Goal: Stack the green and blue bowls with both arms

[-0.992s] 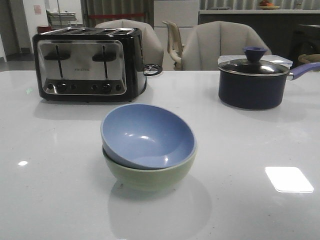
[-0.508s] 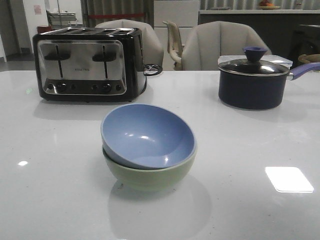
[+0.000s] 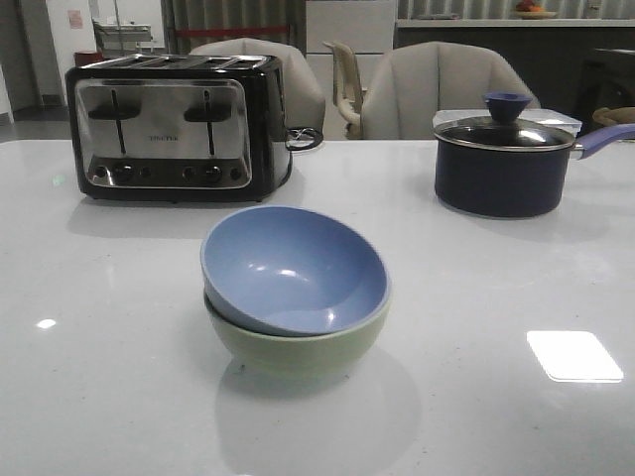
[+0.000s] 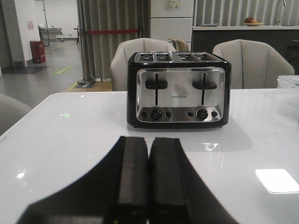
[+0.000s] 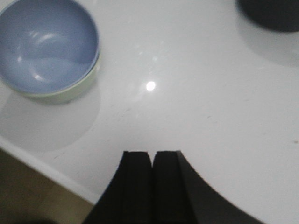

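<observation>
The blue bowl [image 3: 293, 263] sits tilted inside the green bowl [image 3: 298, 347] at the middle of the white table [image 3: 496, 416]. Both also show in the right wrist view, the blue bowl [image 5: 46, 44] nested in the green bowl [image 5: 70, 93]. My left gripper [image 4: 149, 142] is shut and empty above the table, facing the toaster. My right gripper [image 5: 153, 154] is shut and empty above the table near its front edge, well apart from the bowls. Neither arm shows in the front view.
A black and chrome toaster [image 3: 174, 124] stands at the back left; it also shows in the left wrist view [image 4: 180, 88]. A dark lidded saucepan [image 3: 506, 159] stands at the back right. Chairs stand behind the table. The table's edge [image 5: 42, 168] runs close to my right gripper.
</observation>
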You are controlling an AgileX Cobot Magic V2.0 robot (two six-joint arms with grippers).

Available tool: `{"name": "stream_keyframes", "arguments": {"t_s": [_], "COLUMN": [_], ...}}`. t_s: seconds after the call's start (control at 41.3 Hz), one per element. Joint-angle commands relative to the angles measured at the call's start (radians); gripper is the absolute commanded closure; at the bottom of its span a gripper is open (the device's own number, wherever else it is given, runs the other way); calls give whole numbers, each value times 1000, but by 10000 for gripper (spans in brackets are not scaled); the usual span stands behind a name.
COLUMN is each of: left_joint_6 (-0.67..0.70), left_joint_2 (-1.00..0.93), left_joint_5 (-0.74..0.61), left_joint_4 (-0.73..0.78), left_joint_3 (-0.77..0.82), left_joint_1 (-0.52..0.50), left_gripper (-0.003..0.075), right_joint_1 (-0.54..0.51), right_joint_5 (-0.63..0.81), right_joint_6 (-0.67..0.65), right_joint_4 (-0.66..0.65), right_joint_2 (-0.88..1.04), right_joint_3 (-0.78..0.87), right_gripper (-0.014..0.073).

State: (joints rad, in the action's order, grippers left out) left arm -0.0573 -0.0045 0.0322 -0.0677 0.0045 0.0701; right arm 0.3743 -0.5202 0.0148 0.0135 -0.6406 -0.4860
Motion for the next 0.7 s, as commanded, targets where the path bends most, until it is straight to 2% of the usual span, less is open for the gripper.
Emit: {"name": "stream_keyframes", "arguments": {"t_s": [0.0,0.121,0.339,0.678], "left_joint_6": [4,4,4,4], "left_joint_2": [-20,-20,-20,-20], "left_joint_5": [-89,-87,-84,-84], "left_joint_4": [-10,-10,-10,-10], "left_joint_3": [21,21,21,21], "left_joint_1": [9,9,1,1], "left_gripper": [618,618,618,618], "right_joint_1": [-102,-214,-334,-349], "right_joint_5": [196,319,409,530], "right_joint_6": [9,9,8,7], "right_joint_4": [-13,-13,-13,7], "right_joint_2": [146,323,565,672], "right_joint_3": [78,212,392,513], "right_gripper": [559,559,559,559]}}
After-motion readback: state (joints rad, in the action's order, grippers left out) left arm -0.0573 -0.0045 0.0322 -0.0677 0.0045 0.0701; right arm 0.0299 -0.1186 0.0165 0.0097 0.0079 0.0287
